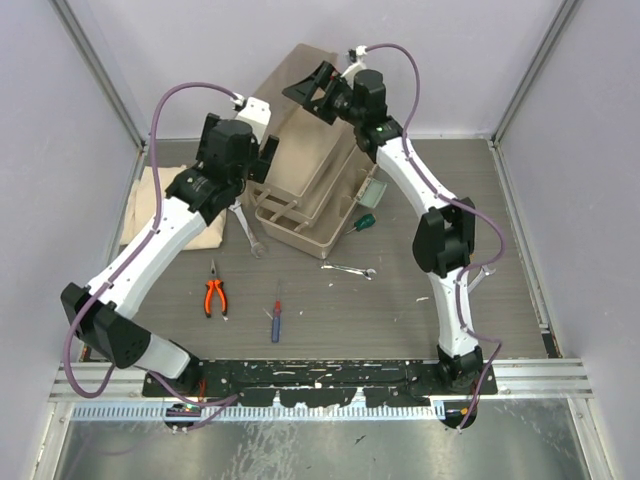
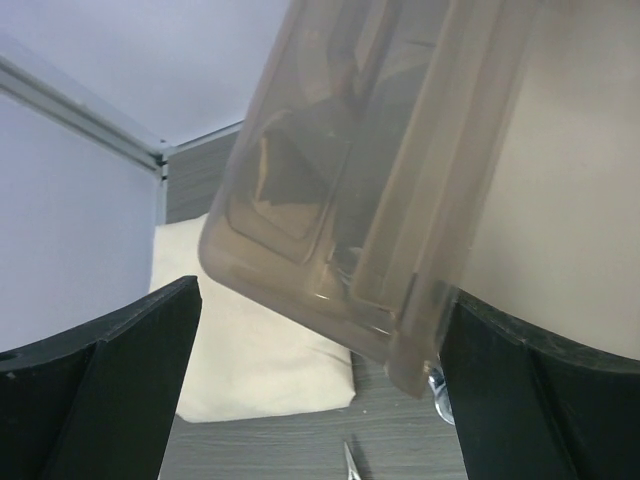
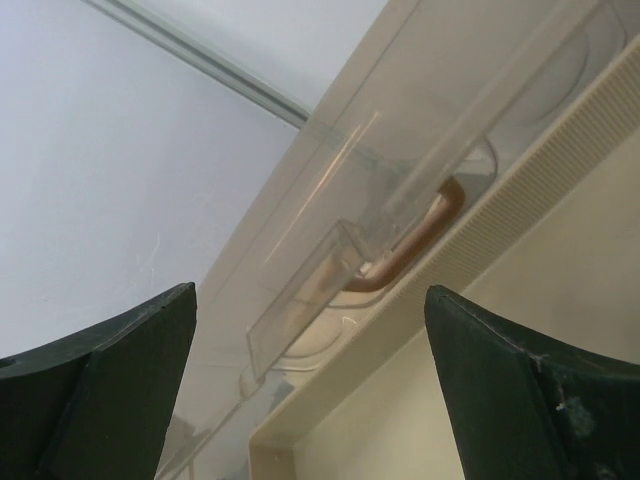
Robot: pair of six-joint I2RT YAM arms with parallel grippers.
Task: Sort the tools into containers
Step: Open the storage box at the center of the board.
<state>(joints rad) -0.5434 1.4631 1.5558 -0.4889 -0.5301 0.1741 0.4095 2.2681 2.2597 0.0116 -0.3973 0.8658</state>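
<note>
The brown translucent plastic toolbox sits open at the back middle of the grey table, its tan stepped trays fanned out. The left gripper is spread wide around the box's left corner. The right gripper is spread as well, up by the lid's salmon-pink handle. Out front lie the orange-handled pliers, a blue-and-red screwdriver and a silver open-end wrench. A green-handled screwdriver lies just beside the box's right side.

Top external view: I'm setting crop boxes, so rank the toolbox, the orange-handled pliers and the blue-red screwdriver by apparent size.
1. toolbox: largest by far.
2-3. blue-red screwdriver and orange-handled pliers: the screwdriver looks longer, the pliers wider; too alike to rank.
</note>
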